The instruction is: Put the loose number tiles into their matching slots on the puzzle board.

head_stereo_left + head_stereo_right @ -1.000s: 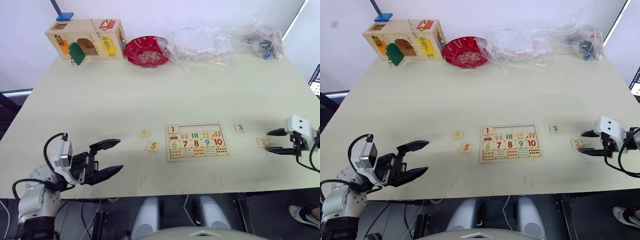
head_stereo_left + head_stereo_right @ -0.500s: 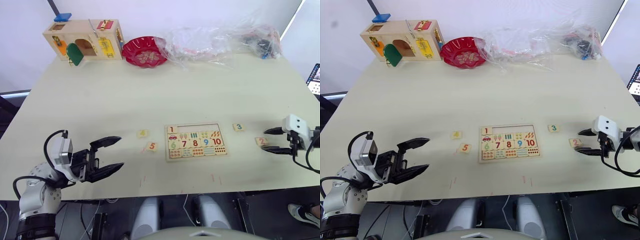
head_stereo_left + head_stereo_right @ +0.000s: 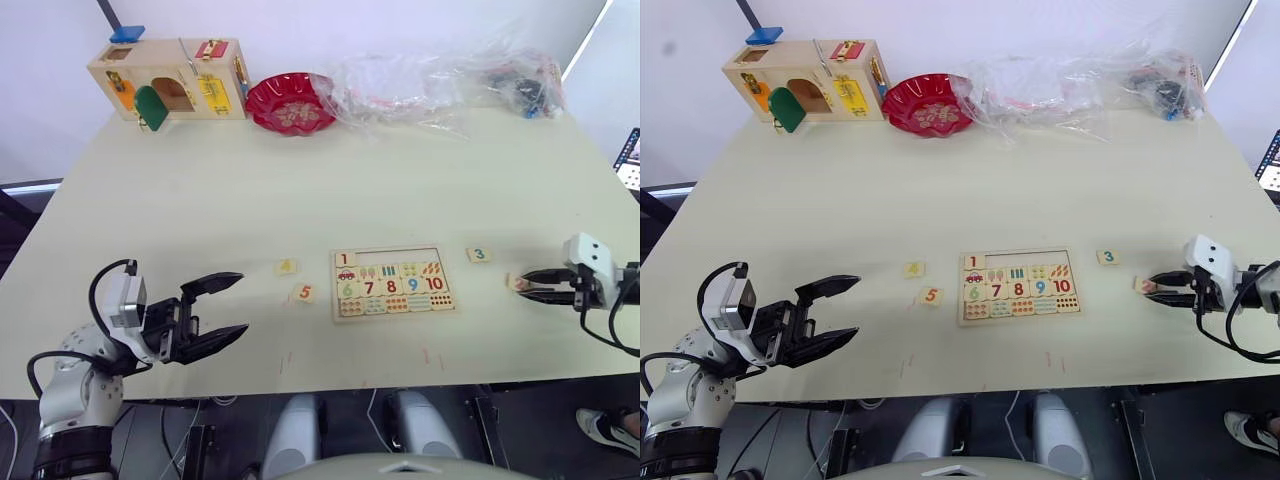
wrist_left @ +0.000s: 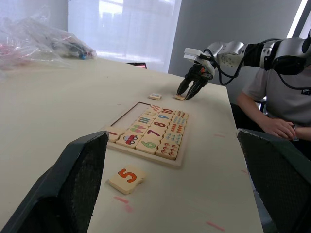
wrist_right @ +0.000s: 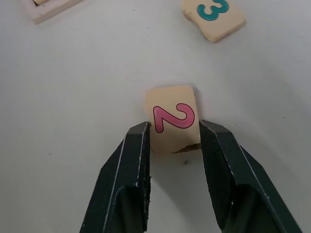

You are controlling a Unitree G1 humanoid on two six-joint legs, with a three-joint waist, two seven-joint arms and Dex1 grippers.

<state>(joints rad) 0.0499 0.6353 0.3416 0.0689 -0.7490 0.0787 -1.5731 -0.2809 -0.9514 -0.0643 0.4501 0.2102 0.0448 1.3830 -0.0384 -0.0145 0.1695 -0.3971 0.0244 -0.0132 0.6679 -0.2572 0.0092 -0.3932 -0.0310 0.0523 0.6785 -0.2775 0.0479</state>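
The puzzle board (image 3: pixel 395 317) lies flat at the table's centre front. The 1 tile (image 3: pixel 345 259) sits in the leftmost of the slots (image 3: pixel 400 256); the other slots in that top row are bare. Right of the board, my right gripper (image 5: pixel 172 127) is shut on the pink 2 tile (image 5: pixel 172 119), one finger on each side edge, low over the table. The 3 tile (image 3: pixel 479 255) lies just beyond it. Left of the board lie the 4 tile (image 3: pixel 287 267) and the 5 tile (image 3: pixel 306 292). My left gripper (image 3: pixel 242 304) hangs open near the front left, holding nothing.
A wooden latch box (image 3: pixel 170 78), a red bowl (image 3: pixel 291 102) and crumpled plastic bags (image 3: pixel 450 75) line the far edge. A seated person (image 4: pixel 277 97) is beyond the table's right side. The table's front edge runs just below both grippers.
My right gripper's fingers have come together from open to shut around the 2 tile. The left gripper has stayed where it was.
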